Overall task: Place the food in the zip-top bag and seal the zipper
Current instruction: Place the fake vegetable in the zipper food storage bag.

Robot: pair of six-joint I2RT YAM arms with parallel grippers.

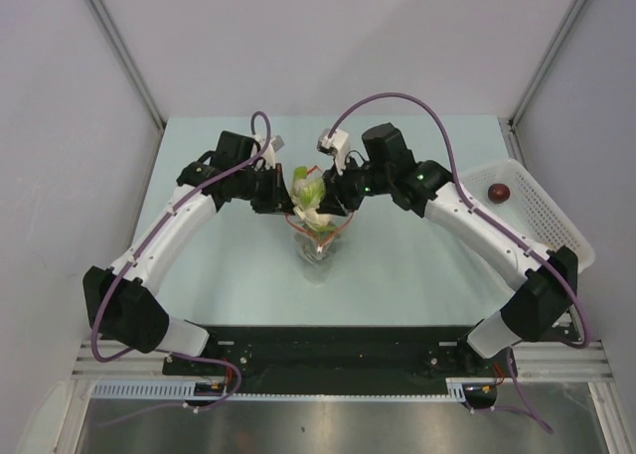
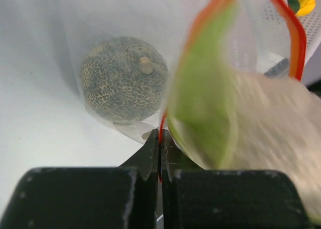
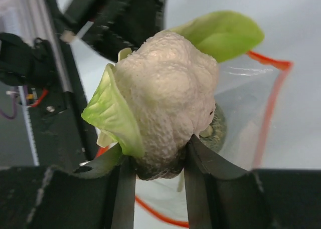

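Observation:
The clear zip-top bag (image 1: 318, 237) lies at mid table, its orange-red zipper (image 2: 297, 36) gaping open. A dark green netted melon (image 2: 123, 78) sits inside the bag. My left gripper (image 2: 160, 139) is shut on the zipper strip at the bag's mouth. My right gripper (image 3: 158, 156) is shut on a pale cream cauliflower with lime green leaves (image 3: 168, 96) and holds it over the open mouth (image 1: 310, 191). A dark red round piece (image 1: 499, 191) lies in the white basket. A yellow piece (image 2: 303, 1) shows in the left wrist view at the top right.
A white perforated basket (image 1: 542, 211) stands at the right edge of the table, beside my right arm. Grey enclosure walls ring the table on three sides. The black base rail runs along the near edge.

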